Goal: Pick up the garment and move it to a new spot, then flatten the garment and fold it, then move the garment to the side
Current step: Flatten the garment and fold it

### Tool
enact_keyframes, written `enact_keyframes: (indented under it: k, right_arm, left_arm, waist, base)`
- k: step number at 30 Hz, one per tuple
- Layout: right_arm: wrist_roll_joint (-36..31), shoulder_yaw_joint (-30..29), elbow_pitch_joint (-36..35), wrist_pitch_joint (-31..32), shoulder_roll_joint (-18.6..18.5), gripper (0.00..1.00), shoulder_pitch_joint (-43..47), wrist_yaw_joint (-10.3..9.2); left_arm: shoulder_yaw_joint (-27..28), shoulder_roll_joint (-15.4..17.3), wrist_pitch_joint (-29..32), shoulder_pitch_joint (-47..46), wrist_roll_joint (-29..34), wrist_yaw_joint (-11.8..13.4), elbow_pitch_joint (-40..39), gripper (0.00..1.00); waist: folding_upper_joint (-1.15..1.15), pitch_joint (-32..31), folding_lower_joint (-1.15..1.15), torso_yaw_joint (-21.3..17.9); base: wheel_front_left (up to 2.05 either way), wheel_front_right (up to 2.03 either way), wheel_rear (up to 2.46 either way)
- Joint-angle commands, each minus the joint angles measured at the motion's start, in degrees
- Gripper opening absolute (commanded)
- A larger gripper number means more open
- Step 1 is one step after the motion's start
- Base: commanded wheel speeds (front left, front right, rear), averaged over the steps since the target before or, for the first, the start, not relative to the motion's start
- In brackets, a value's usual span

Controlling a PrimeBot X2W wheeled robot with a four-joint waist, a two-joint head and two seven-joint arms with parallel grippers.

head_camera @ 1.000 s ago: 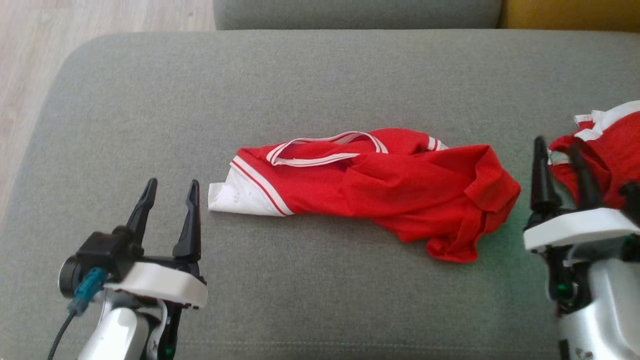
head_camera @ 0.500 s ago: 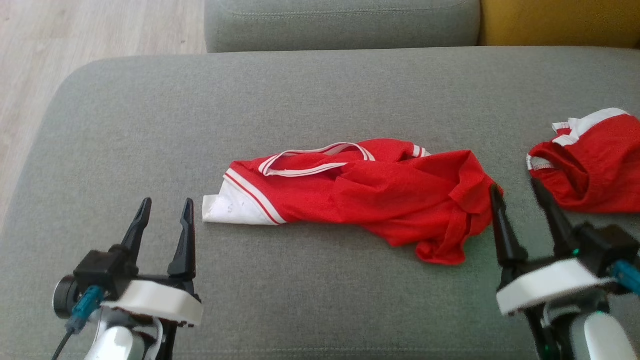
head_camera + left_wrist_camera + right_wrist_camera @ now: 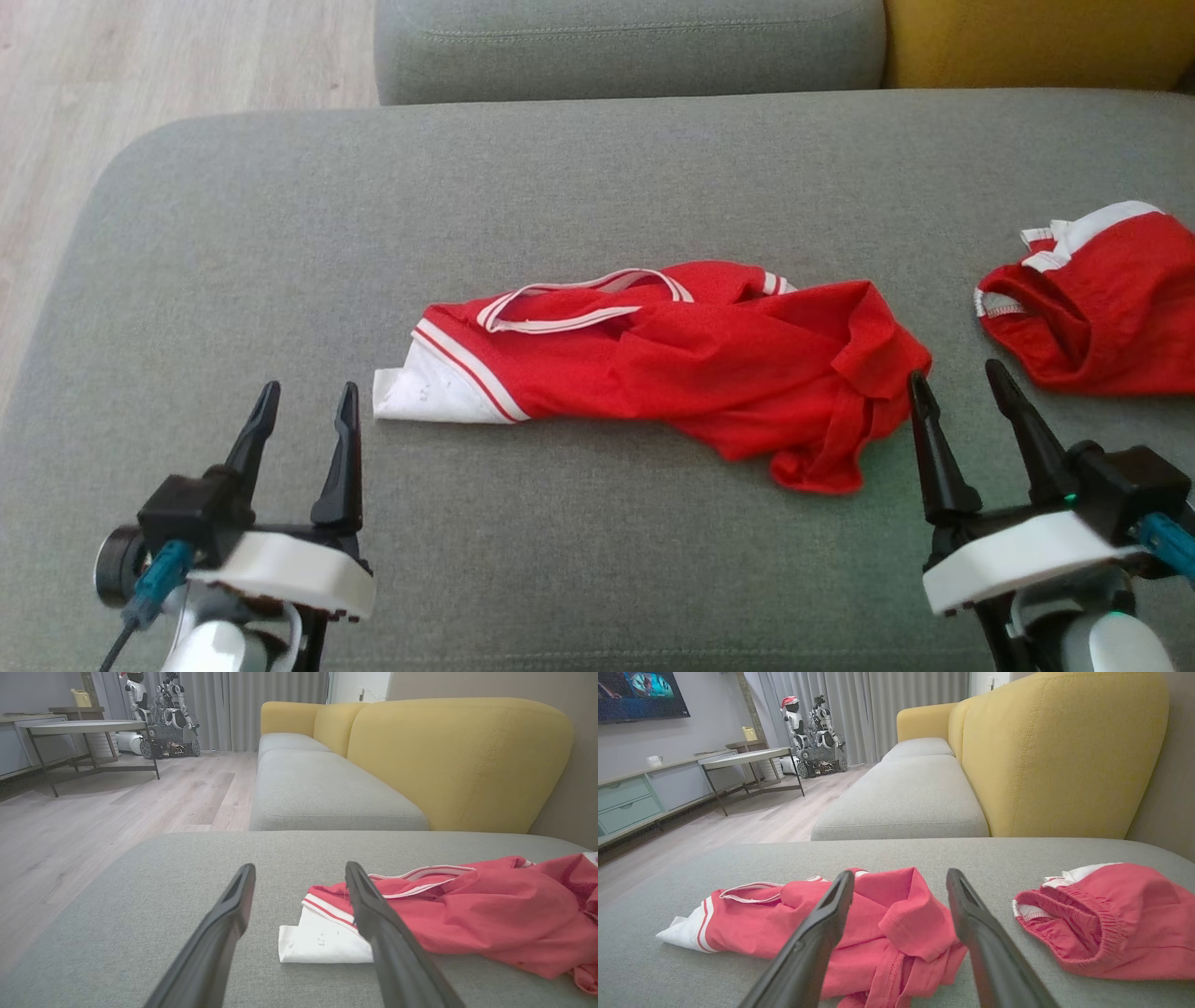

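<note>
The garment (image 3: 672, 364) is a red top with white trim, lying crumpled across the middle of the grey sofa cushion (image 3: 597, 187). Its white corner points left and its bunched red end points right. My left gripper (image 3: 309, 385) stands open just left of the white corner, apart from it. In the left wrist view the garment (image 3: 467, 914) lies right of the open left gripper (image 3: 300, 866). My right gripper (image 3: 955, 371) is open beside the bunched red end, holding nothing. In the right wrist view the garment (image 3: 887, 919) lies behind the open right gripper (image 3: 900, 872).
A second red piece with an elastic waistband (image 3: 1102, 299) lies at the cushion's right, close to my right gripper, and shows in the right wrist view (image 3: 1101, 919). Another grey cushion (image 3: 625, 47) and a yellow backrest (image 3: 1027, 42) lie beyond. Wooden floor (image 3: 140, 56) is at the left.
The head camera has tilted, shifting the whole picture down. My right gripper has drawn back from the second red piece and now stands beside the garment's right end. The left gripper has barely moved.
</note>
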Motion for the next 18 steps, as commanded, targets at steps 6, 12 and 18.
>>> enact_keyframes:
  k: [6,12,18]
  right_arm:
    - [0.1,1.3,-2.5,0.2,-0.1,1.0,-1.4,-0.04]
    - [0.3,1.3,-2.6,0.1,0.0,1.0,-2.3,-0.04]
    - [0.4,2.0,-2.6,0.0,0.1,1.0,-3.9,-0.04]
  left_arm:
    - [1.8,1.8,0.3,-2.4,-0.5,0.1,-2.3,1.0]
    - [0.5,2.1,1.8,-5.5,-1.2,-2.1,-1.0,1.0]
    - [-0.8,1.8,6.7,-14.2,-3.8,-6.7,4.1,1.0]
  waist:
    - [0.0,0.3,0.0,0.0]
    - [0.0,1.5,0.0,-0.2]
    - [0.0,4.1,0.0,-1.0]
  base:
    - [0.0,0.0,0.0]
    - [0.0,0.0,0.0]
    - [0.0,0.0,0.0]
